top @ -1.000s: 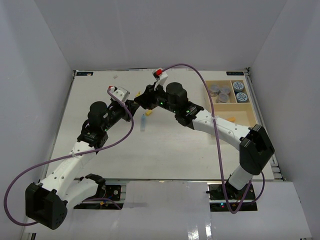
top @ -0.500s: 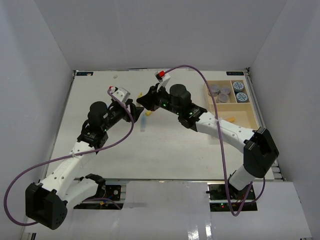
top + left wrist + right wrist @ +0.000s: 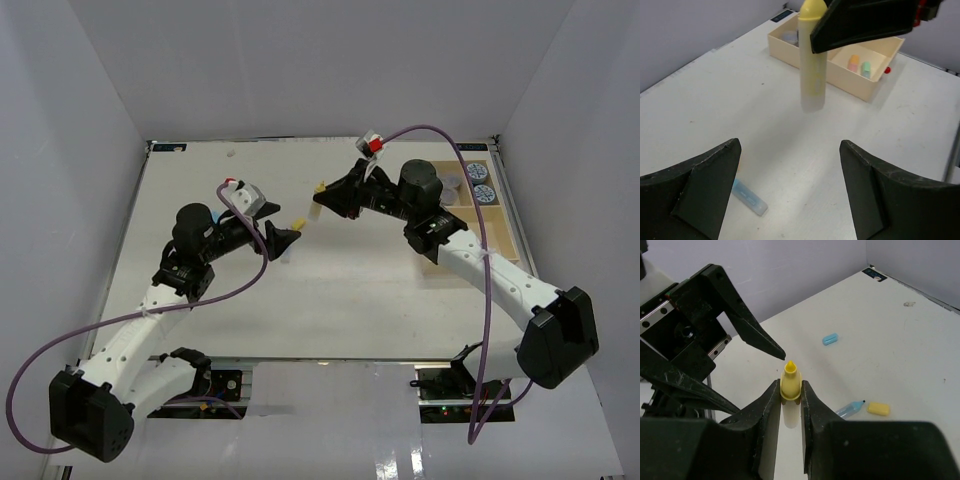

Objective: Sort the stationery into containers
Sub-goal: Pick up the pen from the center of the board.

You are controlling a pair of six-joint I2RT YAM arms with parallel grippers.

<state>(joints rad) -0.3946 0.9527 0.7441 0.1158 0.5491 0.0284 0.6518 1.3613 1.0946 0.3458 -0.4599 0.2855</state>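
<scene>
Now | right pincer (image 3: pixel 790 395) clamped on yellow marker (image 3: pixel 790 382), light, stiff, slippery: grip near top end | left pincer (image 3: pixel 790 192) apart, empty

A robotics lab test cell: two white robot arms (image 3: pixel 150 310) bolted at the edge of a bare white tabletop (image 3: pixel 330 290) enclosed by plain grey panel walls (image 3: pixel 320 60), with purple cables (image 3: pixel 240 285) trailing.
</scene>
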